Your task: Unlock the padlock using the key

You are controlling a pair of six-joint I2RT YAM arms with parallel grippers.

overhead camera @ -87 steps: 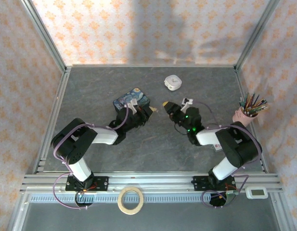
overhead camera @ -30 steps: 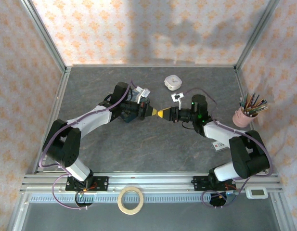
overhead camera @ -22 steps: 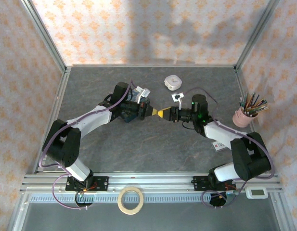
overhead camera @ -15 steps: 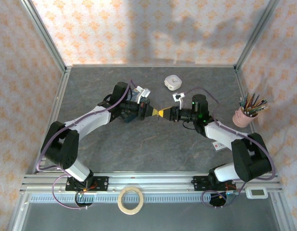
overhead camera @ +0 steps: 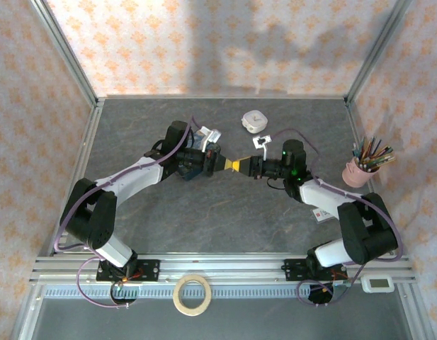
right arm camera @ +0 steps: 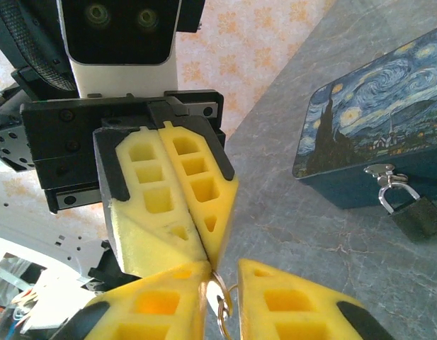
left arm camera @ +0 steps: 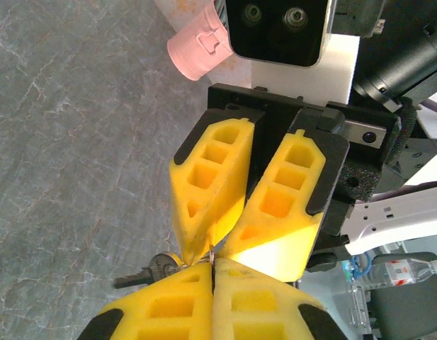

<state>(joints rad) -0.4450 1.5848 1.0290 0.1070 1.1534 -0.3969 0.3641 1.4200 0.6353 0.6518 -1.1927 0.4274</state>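
Above the table middle my two grippers meet tip to tip. My left gripper (overhead camera: 226,164) (left arm camera: 212,273) is shut, with a thin metal edge of the key's ring pinched at its tips. The key (left arm camera: 156,269) dangles just left of those tips, shaft pointing left. My right gripper (overhead camera: 239,166) (right arm camera: 224,269) stands open, and the ring (right arm camera: 223,301) hangs in the gap between its fingers, touching the left one. The dark padlock (right arm camera: 418,214) hangs closed from the hasp of the blue painted tin (right arm camera: 367,127), away from both grippers.
The blue tin (overhead camera: 192,170) lies partly under my left arm. A white rounded case (overhead camera: 255,121) sits behind the grippers. A pink pencil cup (overhead camera: 360,170) stands at the right, and a tape roll (overhead camera: 192,294) lies on the front rail.
Since 2.9 s ago both arms have risen and stretched toward each other until the fingertips met. Over the last second the pose has barely shifted.
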